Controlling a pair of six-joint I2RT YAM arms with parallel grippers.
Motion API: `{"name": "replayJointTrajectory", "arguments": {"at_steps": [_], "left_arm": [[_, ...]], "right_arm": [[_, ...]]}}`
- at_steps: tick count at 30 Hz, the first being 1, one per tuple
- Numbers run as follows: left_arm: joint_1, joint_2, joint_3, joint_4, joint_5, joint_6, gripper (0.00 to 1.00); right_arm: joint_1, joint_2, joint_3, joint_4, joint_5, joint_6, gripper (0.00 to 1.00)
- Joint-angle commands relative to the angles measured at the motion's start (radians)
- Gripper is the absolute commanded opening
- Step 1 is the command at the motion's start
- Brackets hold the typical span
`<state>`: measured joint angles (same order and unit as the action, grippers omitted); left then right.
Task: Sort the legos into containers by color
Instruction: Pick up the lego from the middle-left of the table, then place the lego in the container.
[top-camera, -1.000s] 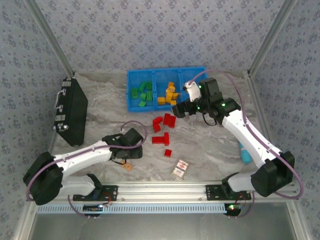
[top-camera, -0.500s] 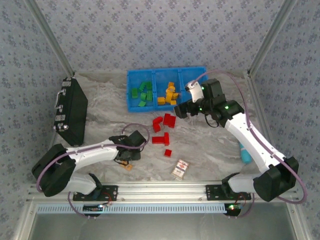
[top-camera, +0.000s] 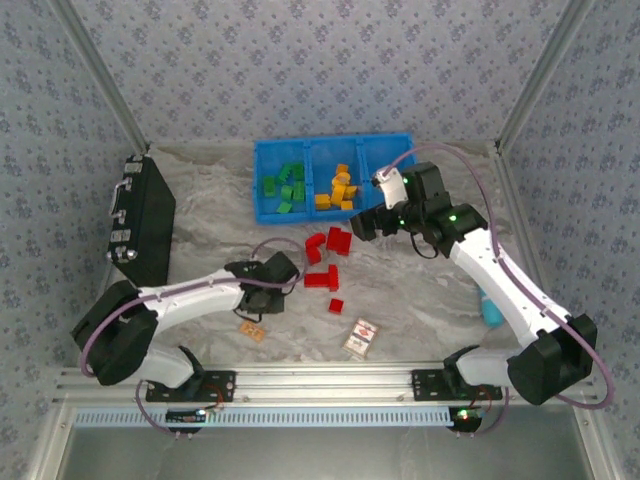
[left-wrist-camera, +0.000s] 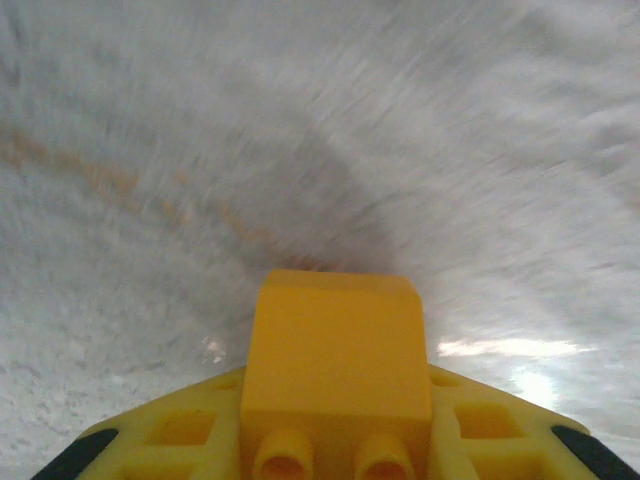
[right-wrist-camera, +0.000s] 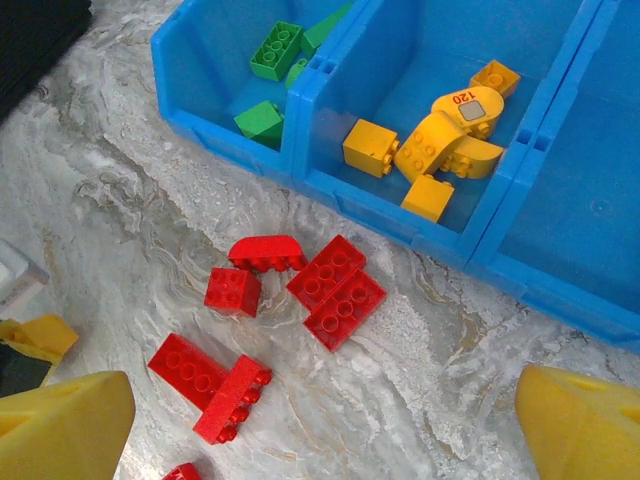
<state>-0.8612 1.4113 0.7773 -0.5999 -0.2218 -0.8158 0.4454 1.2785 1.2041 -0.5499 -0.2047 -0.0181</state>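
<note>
Several red bricks (right-wrist-camera: 325, 272) lie loose on the worktop (right-wrist-camera: 120, 200), just in front of the blue bin (right-wrist-camera: 400, 208); its right compartment (right-wrist-camera: 590, 200) is bare. The right claw (right-wrist-camera: 320, 430) is held wide open above them. The square brick (right-wrist-camera: 232, 291), set slightly apart, is judged the best pick: jaws lowered squarely across it, neighbours left untouched. The left claw (left-wrist-camera: 335, 360) is closed on an orange brick.

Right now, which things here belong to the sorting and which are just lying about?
Job: red plastic bricks, green plastic bricks, orange plastic bricks, blue three-compartment plastic bin.
Lying about: black rectangular case, red-and-white printed card, small tan patterned tile.
</note>
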Motion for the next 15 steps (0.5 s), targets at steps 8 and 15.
{"name": "replayJointTrajectory", "arguments": {"at_steps": [8, 15], "left_arm": [[0.11, 0.174, 0.483, 0.12, -0.029, 0.271, 0.32], [0.151, 0.494, 0.871, 0.2, 0.021, 0.404, 0.32]], "right_arm": [[-0.03, -0.081, -0.095, 0.056, -0.017, 0.031, 1.0], [-0.023, -0.099, -0.156, 0.093, -0.029, 0.11, 1.0]]}}
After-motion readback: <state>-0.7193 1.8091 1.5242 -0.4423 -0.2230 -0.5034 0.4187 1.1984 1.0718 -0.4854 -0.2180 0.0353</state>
